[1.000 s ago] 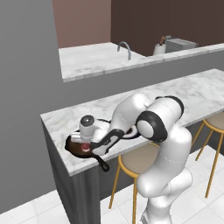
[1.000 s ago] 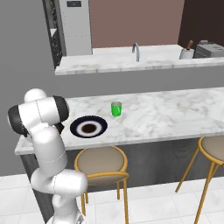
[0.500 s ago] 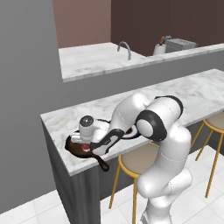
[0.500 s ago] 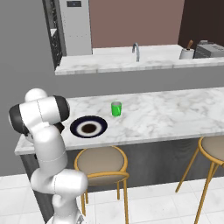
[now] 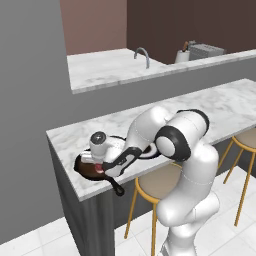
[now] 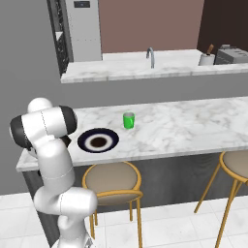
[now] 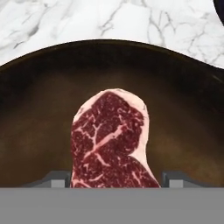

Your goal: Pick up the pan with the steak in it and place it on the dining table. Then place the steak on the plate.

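Pan (image 5: 92, 170) already sits on the dining table (image 5: 220, 107), near its left end, handle sticking out over the front edge toward me. Steak (image 7: 111, 140) lies flat in the pan, directly under my gripper (image 7: 116, 180). In the hand view the meat runs between the two fingertips (image 7: 57, 179), long axis pointing away from the hand, narrower rounded end farthest, so the jaws straddle its width. Jaws are apart w/ the steak between them; can't tell if they're touching the meat yet, so no grip confirmed. Plate (image 6: 98, 141) is just beside the pan, to the arm's right, w/ a green cup (image 6: 128, 120) further along. My read: close on the steak, lift, carry right to the plate.
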Available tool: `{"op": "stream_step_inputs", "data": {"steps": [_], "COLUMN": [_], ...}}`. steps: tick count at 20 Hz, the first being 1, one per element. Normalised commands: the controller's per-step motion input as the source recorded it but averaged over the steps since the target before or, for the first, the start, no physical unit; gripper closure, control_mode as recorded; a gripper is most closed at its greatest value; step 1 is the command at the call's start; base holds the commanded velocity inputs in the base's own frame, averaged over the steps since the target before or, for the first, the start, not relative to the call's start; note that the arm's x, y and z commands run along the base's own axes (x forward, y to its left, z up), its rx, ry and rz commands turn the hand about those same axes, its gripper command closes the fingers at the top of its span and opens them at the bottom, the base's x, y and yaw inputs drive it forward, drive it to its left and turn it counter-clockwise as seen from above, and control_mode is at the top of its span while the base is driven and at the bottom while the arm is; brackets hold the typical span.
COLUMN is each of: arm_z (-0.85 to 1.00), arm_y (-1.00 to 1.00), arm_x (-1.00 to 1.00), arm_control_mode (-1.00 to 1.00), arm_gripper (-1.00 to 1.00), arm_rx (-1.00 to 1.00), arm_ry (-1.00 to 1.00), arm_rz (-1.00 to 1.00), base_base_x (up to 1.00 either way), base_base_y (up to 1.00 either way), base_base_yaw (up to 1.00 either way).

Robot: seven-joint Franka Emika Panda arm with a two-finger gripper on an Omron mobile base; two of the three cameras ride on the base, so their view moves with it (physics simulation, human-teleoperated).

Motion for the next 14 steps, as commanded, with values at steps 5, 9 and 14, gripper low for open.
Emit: {"op": "stream_step_inputs", "data": {"steps": [5, 9, 14], "arm_z": [0.01, 0.28, 0.61], "arm_y": [-0.01, 0.0, 0.0], "arm_x": [0.0, 0.0, 0.0], "arm_control_mode": [-1.0, -1.0, -1.0], "arm_gripper": [1.0, 1.0, 1.0], "arm_rx": [0.01, 0.02, 0.0], "arm_ry": [0.0, 0.0, 0.01], "arm_rz": [-0.01, -0.09, -0.12], "base_base_x": [0.0, 0.0, 0.0], "base_base_y": [0.0, 0.0, 0.0], "base_base_yaw": [0.0, 0.0, 0.0]}}
